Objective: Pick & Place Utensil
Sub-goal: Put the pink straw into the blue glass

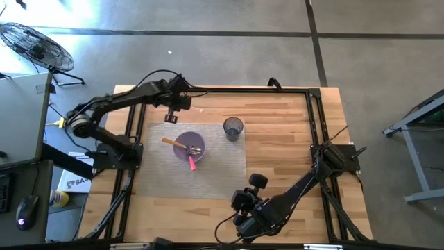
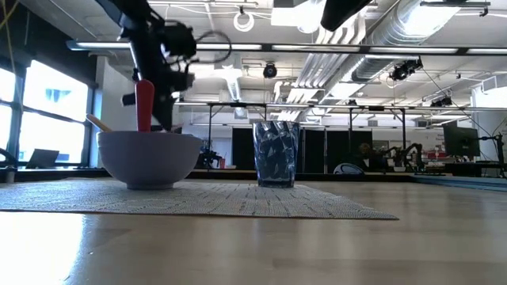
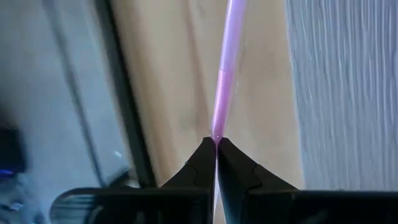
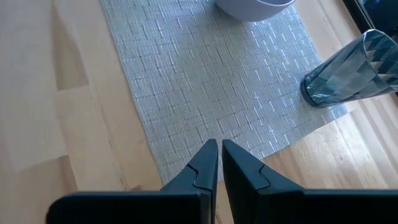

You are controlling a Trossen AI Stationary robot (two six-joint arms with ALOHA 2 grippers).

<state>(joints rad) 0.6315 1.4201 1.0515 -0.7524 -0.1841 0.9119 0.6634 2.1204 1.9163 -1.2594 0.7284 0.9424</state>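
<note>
— Left hand (image 3: 216,144)?
— I see it clamped on a thin pink straw (image 3: 225,74), up over the mat's (image 1: 215,170) far edge, nr the bowl (image 1: 189,147).
— Right hand (image 4: 219,149)?
— Fingers together, idle over the table (image 1: 284,132) near side. Red & wooden utensils sit in the bowl; glass (image 1: 234,128) beside it.

Setting: robotics lab or open industrial workspace. Evidence: polished concrete floor (image 1: 243,55) with dark seam lines; exposed ceiling with silver ducts (image 2: 420,32), pipes and hanging lamps (image 2: 244,17); large windows (image 2: 47,111) at one side; monitors (image 2: 461,142) and benches in the far room. Wooden worktable (image 1: 277,160) fitted with a black metal frame (image 1: 316,118) carrying two arms. Beside it: floor fan (image 1: 35,45), desk with computer mouse (image 1: 26,208), cardboard box (image 1: 69,182).
</note>
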